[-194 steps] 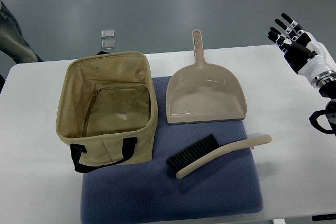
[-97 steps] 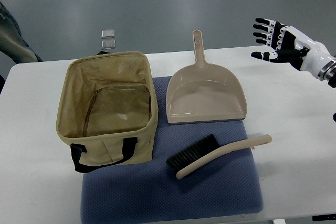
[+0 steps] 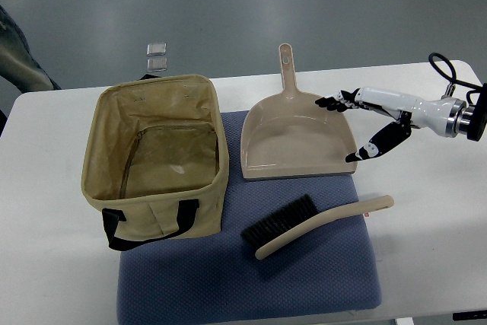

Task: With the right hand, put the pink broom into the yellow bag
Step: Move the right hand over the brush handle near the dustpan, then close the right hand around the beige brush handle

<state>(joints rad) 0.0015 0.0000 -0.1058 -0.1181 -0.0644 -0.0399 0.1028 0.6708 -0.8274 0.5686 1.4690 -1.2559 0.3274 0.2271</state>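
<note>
Above dustpan (image 3: 297,138): right hand (image 3: 373,123), fingers spread (no legible writing).

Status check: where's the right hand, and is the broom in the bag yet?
Right hand open, over dustpan edge. Broom untouched on blue mat. Bag open, nothing blocking.

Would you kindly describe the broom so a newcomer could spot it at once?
On the white table lies a blue mat. Near its front right part, just below the dustpan, rests the broom, slanted. Unlike the dustpan, it has dark bristles at its left end and a slim curved handle.
</note>
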